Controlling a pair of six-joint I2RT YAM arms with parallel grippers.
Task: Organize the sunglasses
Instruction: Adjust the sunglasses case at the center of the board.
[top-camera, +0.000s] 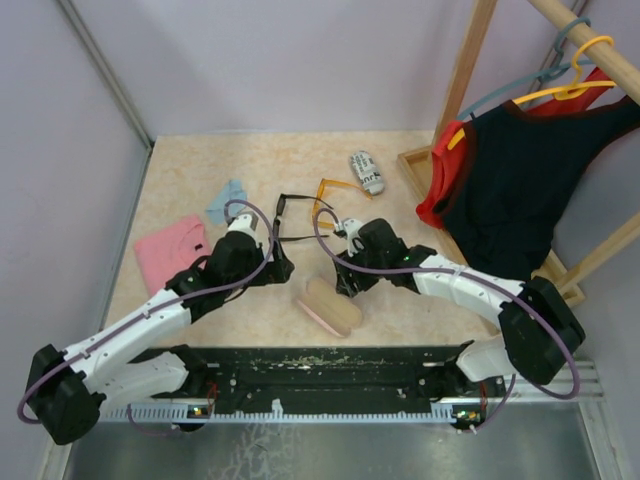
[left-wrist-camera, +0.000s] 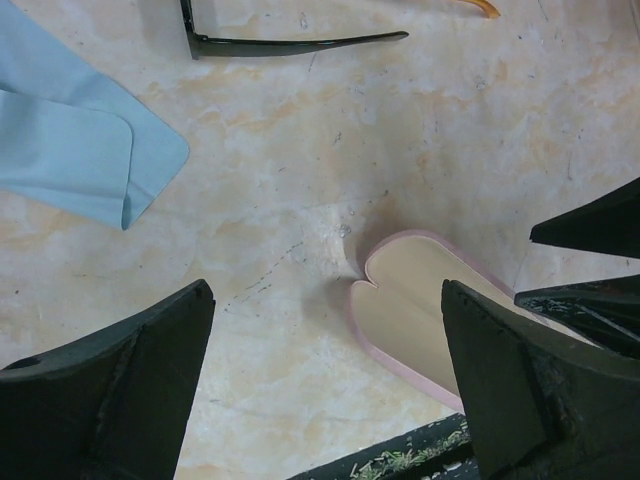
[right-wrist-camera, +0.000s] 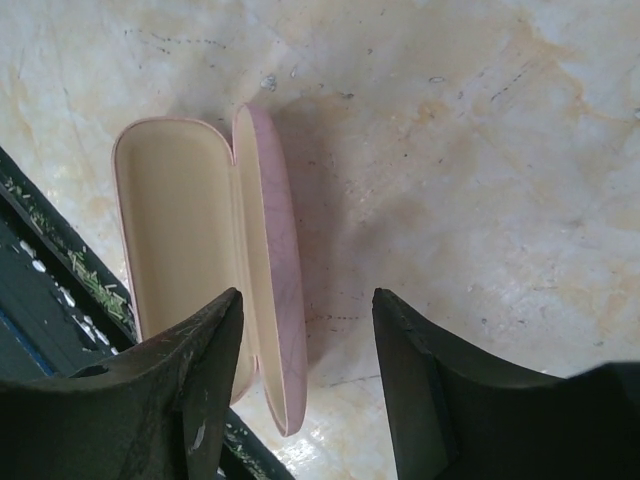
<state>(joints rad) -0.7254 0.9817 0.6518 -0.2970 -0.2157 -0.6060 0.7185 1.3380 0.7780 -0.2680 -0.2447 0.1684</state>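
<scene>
The black-framed sunglasses (top-camera: 290, 216) lie unfolded on the table beyond both grippers; one thin black arm (left-wrist-camera: 290, 45) shows in the left wrist view. The orange-framed sunglasses (top-camera: 330, 189) lie just behind them, with only an arm tip (left-wrist-camera: 481, 8) in the left wrist view. My left gripper (top-camera: 280, 268) (left-wrist-camera: 328, 295) is open and empty over bare table. My right gripper (top-camera: 343, 285) (right-wrist-camera: 307, 297) is open just above the open pink case (top-camera: 328, 305) (right-wrist-camera: 190, 240), whose raised lid (right-wrist-camera: 272, 250) stands between the jaws.
A black-and-white printed case (top-camera: 367, 172) lies at the back. A blue cloth (top-camera: 227, 200) (left-wrist-camera: 70, 140) and a pink cloth (top-camera: 168, 250) lie to the left. A wooden rack with hung clothes (top-camera: 510, 170) stands at the right. The black base rail (top-camera: 320, 365) runs along the near edge.
</scene>
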